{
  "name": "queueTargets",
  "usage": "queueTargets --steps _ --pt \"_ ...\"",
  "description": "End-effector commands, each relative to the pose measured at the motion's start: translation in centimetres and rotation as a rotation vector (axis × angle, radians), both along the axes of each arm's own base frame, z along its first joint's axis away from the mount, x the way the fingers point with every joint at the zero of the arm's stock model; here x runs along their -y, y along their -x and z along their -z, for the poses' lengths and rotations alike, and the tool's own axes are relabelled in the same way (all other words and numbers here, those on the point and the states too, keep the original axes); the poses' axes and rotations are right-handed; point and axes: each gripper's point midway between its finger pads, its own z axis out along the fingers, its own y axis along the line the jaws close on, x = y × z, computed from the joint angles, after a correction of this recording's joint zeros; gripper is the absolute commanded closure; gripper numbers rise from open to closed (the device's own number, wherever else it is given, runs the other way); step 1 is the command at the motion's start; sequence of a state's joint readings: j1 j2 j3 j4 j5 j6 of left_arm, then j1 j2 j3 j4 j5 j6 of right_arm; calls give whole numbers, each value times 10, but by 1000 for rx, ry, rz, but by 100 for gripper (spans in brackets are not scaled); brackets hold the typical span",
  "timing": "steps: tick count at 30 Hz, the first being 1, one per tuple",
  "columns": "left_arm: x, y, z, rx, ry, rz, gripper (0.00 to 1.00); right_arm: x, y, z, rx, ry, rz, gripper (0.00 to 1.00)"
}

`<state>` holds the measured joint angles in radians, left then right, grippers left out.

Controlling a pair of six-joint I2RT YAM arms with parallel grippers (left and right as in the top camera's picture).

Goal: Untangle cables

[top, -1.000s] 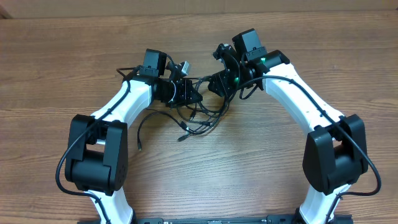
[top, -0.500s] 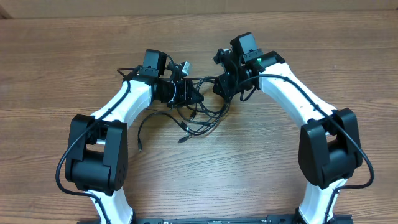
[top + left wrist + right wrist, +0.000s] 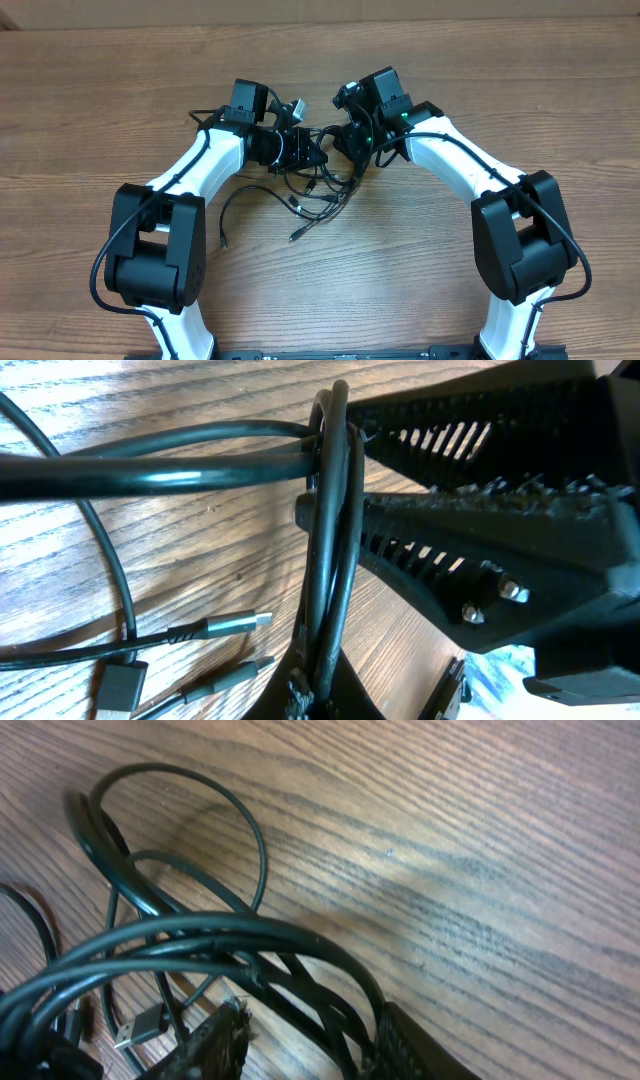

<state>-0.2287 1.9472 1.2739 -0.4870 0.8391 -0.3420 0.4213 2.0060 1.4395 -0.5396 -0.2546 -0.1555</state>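
Anchoring the knot, the left gripper (image 3: pixel 330 465) is squeezing fully closed on the cables (image 3: pixel 200 460) while the right gripper (image 3: pixel 312 1030), half-parted, is straddling several strands, probably for a pull, though its grip is unclear.

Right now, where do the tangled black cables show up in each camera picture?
Overhead: cables in a small tangle at the picture's centre.
Left wrist: cables run top to bottom at centre, clamped in the left tool.
Right wrist: cables loop across the lower left.
Shared landmark: the wooden table.

Cables (image 3: pixel 200 465): black jacket, smooth, glossy. Plug tips (image 3: pixel 240 622): shiny metal. Table (image 3: pixel 450 840): wood grain, matt. Left gripper fingers (image 3: pixel 480 540): black matt plastic, ribbed. Screws (image 3: pixel 512 590): bright metal.
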Motion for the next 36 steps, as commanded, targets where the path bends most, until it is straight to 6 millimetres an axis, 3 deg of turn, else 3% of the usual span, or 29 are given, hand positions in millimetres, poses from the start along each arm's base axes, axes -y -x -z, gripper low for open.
queueTargets --steps 1,2,3,6,7,8,9,13,14,16,18,21,23,25,27,28,29,30,32,33,36 --pt "3 4 2 -33 29 4 95 -4 2 7 4 0 -11 60" --pt "3 4 2 -34 29 4 96 -3 3 15 -4 4 -11 64" --pt "3 4 2 -34 29 5 96 -2 5 21 -21 14 -10 80" --pt "3 4 2 -34 29 4 96 6 -1 23 4 59 19 87" --pt "3 4 2 -34 29 5 96 12 -5 23 19 89 39 96" --pt "3 5 2 -34 30 5 96 14 -3 17 3 88 62 96" --pt "3 5 2 -38 31 6 96 15 -2 3 -16 69 109 96" --pt "2 6 3 -37 29 8 96 36 17 -99 -31 -40 244 96" --pt "2 6 3 -37 29 7 96 36 29 -123 -42 -100 229 96" --pt "3 6 3 -37 30 7 95 34 71 -193 -68 -325 117 96" --pt "3 5 2 -33 31 8 96 37 99 -233 -61 -438 57 96" --pt "3 5 2 -34 30 8 96 53 124 -253 -47 -452 59 96" --pt "3 5 2 -33 30 8 96 64 119 -238 -65 -383 124 96" --pt "6 4 -4 -20 57 20 96 68 113 -225 -85 -342 153 82" --pt "13 4 -36 54 146 92 96 71 106 -213 -104 -308 177 73" --pt "15 3 -54 85 170 108 96 71 105 -208 -122 -302 180 76" --pt "18 1 -88 149 213 137 96 70 103 -205 -131 -299 181 81" --pt "21 2 -109 178 249 158 96 70 101 -203 -130 -299 182 85" --pt "25 20 -191 249 446 259 96 67 103 -203 -147 -304 196 88" --pt "24 28 -211 268 491 286 96 65 104 -203 -141 -295 191 87" --pt "22 37 -234 271 516 291 96 58 101 -199 -99 -236 200 75"
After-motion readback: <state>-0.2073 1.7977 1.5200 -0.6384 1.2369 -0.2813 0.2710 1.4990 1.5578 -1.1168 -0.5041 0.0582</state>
